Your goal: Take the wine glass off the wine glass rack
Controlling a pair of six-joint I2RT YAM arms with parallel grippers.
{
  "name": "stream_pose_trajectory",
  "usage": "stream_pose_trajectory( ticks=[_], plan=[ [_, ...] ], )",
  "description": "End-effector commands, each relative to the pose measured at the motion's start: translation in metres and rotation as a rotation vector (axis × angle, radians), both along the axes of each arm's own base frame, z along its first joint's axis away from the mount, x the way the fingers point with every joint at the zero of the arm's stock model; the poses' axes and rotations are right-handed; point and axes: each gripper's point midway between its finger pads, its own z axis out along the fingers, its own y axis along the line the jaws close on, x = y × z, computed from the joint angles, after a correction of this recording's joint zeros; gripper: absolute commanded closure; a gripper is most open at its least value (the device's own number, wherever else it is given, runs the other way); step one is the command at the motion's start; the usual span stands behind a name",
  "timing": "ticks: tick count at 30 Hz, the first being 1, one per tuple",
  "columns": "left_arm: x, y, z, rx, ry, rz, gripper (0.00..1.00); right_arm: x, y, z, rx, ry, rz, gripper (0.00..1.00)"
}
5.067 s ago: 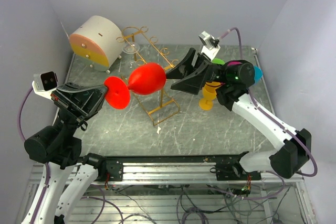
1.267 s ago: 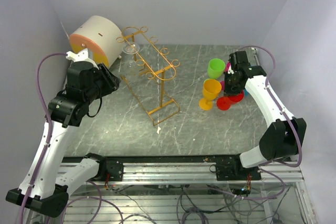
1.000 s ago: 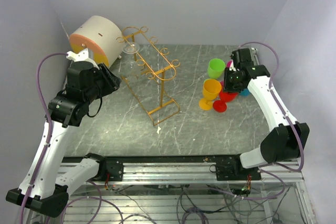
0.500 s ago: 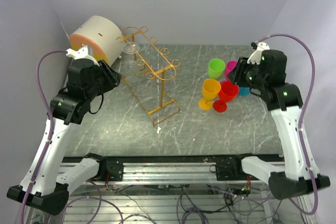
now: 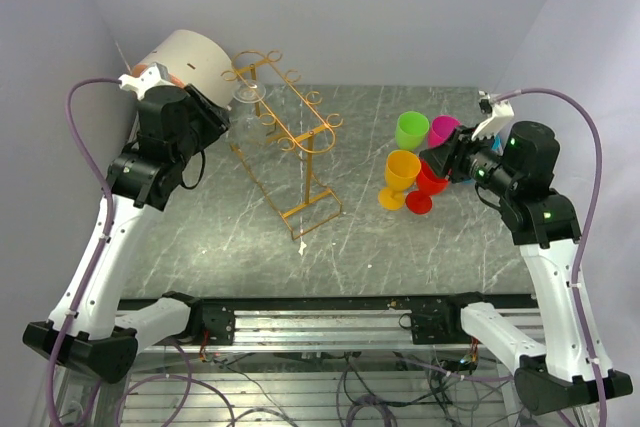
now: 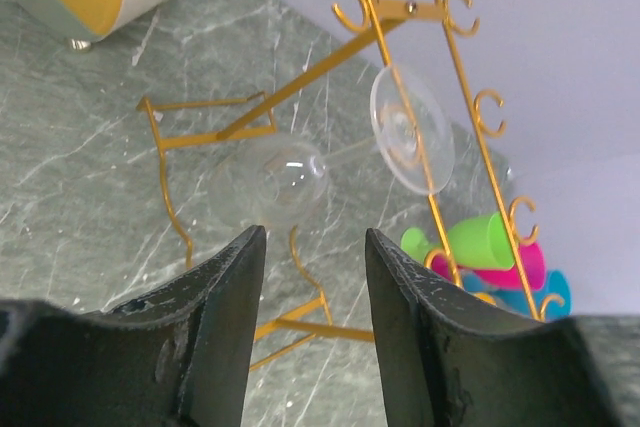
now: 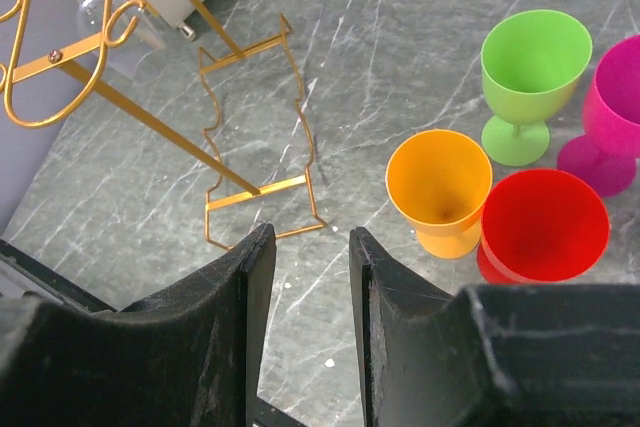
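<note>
A clear wine glass (image 5: 247, 97) hangs upside down at the far end of the gold wire wine glass rack (image 5: 292, 139). In the left wrist view its bowl (image 6: 272, 180) lies just beyond my fingertips, and its foot (image 6: 410, 127) rests on a rail of the rack (image 6: 300, 82). My left gripper (image 5: 218, 125) (image 6: 312, 237) is open beside the rack's left side, with nothing between its fingers. On the right of the table my right gripper (image 5: 440, 159) (image 7: 310, 232) hangs open and empty above the surface. The rack (image 7: 150, 122) also shows in the right wrist view.
A round white-and-orange drawer box (image 5: 185, 62) stands at the back left, close behind my left wrist. Green (image 5: 411, 130), magenta (image 5: 443, 130), orange (image 5: 402, 175) and red (image 5: 428, 184) goblets stand together at the right, just in front of my right gripper.
My right gripper has let go of the red goblet and drawn back to the right. My left gripper has moved toward the far end of the rack, nearer the clear glass.
</note>
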Motion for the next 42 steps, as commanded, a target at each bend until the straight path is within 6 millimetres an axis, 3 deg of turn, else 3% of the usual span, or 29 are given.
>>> stream_pose_trajectory(
  ticks=[1,8,12,16,20,35,42],
  plan=[
    [0.014,0.016,0.044,-0.104,-0.147,0.146,0.45,-0.002,0.004,0.006,0.017,-0.042,0.026,0.64],
    [0.033,0.021,0.054,-0.224,-0.197,0.135,0.43,-0.002,0.001,0.005,0.003,-0.056,0.016,0.64],
    [0.056,0.024,0.029,-0.355,-0.127,0.026,0.44,-0.002,0.002,0.004,0.003,-0.053,0.025,0.64],
    [0.075,0.015,0.006,-0.511,-0.084,-0.127,0.47,-0.002,0.001,0.006,0.0,-0.061,0.019,0.64],
    [0.077,-0.002,0.009,-0.588,-0.128,-0.26,0.49,-0.001,0.001,0.004,0.0,-0.055,0.019,0.64],
    [0.07,-0.003,0.031,-0.556,-0.214,-0.298,0.48,0.001,0.003,0.006,0.005,-0.056,0.028,0.64],
    [0.078,-0.011,0.025,-0.599,-0.184,-0.346,0.49,0.001,0.004,0.006,0.007,-0.054,0.03,0.64]
  ],
)
